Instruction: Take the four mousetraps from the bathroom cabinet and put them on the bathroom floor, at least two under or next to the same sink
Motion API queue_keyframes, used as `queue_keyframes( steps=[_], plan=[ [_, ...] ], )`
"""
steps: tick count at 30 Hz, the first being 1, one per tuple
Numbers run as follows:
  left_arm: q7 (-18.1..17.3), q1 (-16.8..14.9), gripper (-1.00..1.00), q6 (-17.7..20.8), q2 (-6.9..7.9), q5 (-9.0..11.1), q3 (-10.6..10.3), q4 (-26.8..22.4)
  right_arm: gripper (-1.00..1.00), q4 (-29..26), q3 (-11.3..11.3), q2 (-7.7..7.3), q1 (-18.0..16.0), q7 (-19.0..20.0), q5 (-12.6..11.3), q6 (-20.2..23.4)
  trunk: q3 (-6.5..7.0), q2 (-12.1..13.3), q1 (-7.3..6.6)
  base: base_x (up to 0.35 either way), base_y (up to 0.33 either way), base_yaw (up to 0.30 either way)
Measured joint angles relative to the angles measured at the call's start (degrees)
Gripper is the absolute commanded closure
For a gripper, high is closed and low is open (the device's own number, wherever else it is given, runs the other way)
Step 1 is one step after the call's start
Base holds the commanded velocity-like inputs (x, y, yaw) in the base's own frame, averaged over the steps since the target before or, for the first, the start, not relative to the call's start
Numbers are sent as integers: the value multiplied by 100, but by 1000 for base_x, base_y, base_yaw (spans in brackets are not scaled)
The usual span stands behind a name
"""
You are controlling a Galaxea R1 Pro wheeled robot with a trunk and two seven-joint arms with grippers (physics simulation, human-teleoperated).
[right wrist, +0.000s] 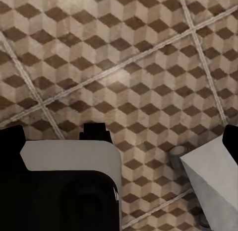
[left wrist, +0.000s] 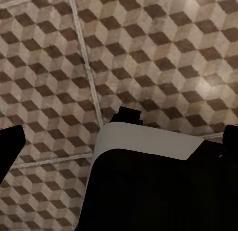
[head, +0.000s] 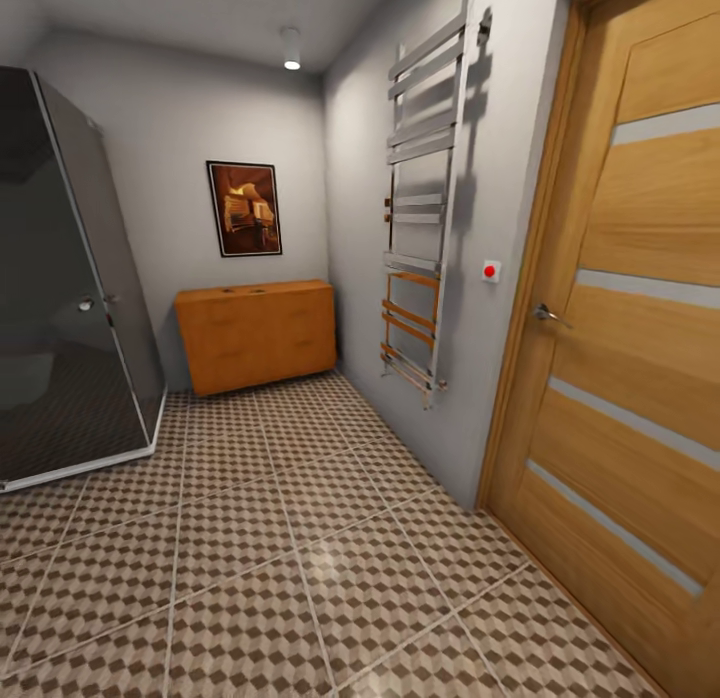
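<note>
**A:** Bathroom, robot on approach: the orange-brown cabinet stands against the far wall, between a dark glass shower stall and a chrome towel rail, with a wooden door at right. Cube-patterned floor tiles run the whole way to it.

**B:** And the mousetraps?

**A:** Two small dark marks sit on the cabinet top, too small to identify. Both wrist cameras look down at tile.

**B:** The fingers?

**A:** Dark shapes at the frame edges; they stand apart.

**B:** Handling, once reached?

**A:** Judging from the task, light, stiff little boards. Best pinched across the bare wooden edges, clear of the wire, which could snag or slip.
</note>
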Motion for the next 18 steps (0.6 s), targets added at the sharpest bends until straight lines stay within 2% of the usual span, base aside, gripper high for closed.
queue_keyframes(
  steps=[18],
  plan=[
    [0,0,-100,0,3,0,0,3,-100,0,0,0,0,0,0,0,0,0,0,0,0,273]
  ],
)
